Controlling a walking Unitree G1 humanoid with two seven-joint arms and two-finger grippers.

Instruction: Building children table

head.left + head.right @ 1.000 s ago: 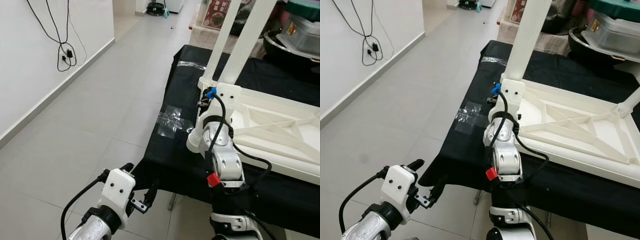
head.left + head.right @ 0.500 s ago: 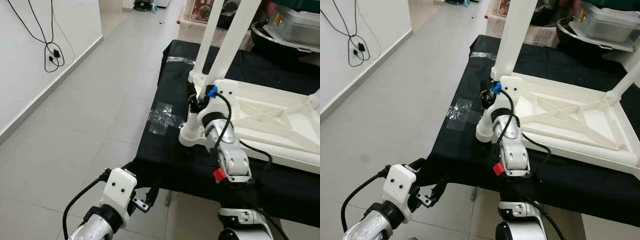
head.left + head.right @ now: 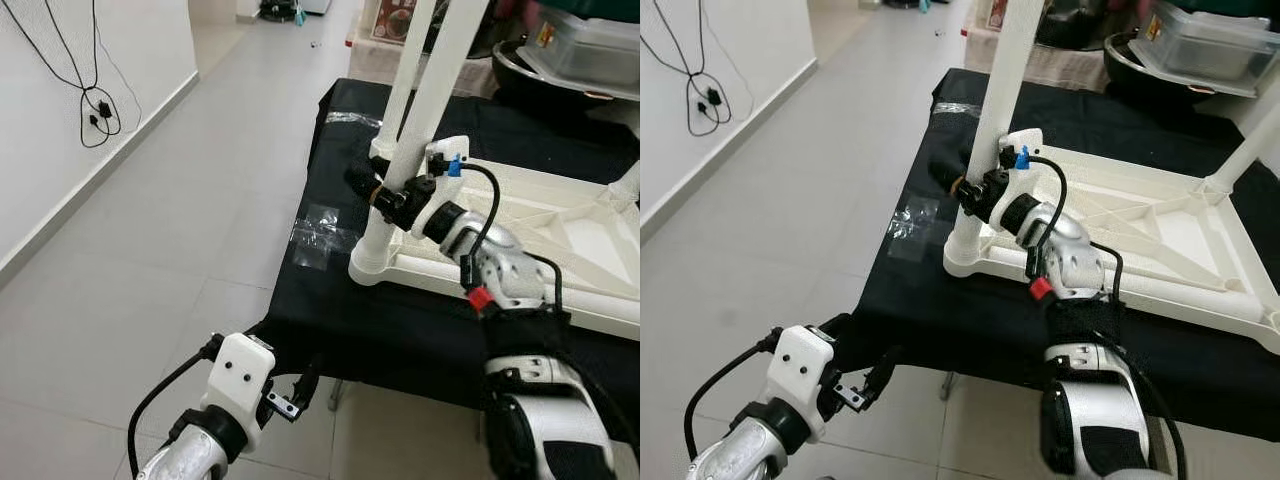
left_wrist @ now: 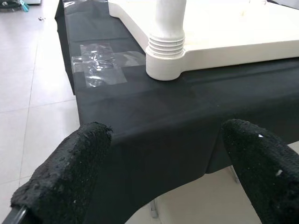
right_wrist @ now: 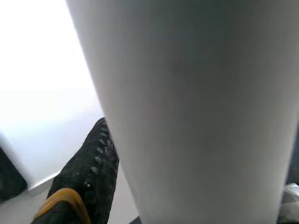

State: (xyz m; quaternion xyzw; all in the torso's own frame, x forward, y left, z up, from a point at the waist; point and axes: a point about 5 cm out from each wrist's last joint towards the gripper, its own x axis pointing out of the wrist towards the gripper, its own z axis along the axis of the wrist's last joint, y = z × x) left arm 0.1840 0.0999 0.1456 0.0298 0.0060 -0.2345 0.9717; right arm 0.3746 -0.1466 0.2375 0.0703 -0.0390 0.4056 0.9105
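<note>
A white children's table (image 3: 560, 225) lies upside down on a black-clothed table (image 3: 330, 300), with its legs pointing up. My right gripper (image 3: 385, 193) reaches in from the right and is open at the near-left leg (image 3: 420, 110), a little above its ribbed socket (image 3: 372, 262). In the right wrist view the leg (image 5: 196, 116) is very close, with one black finger (image 5: 88, 177) beside it. My left gripper (image 3: 295, 390) hangs low in front of the cloth's near edge, open and holding nothing. The left wrist view looks past its fingers (image 4: 70, 177) at the same socket (image 4: 167, 51).
Clear tape (image 3: 318, 232) is stuck on the cloth left of the socket. A plastic bin (image 3: 590, 50) and a dark bowl (image 3: 520, 75) stand at the far right. Grey tiled floor (image 3: 180, 220) lies to the left, by a white wall with hanging cables (image 3: 95, 100).
My right arm has swung out to the right, and its gripper has turned and risen a little at the near-left leg. The camera shifted. The left gripper has stayed put.
</note>
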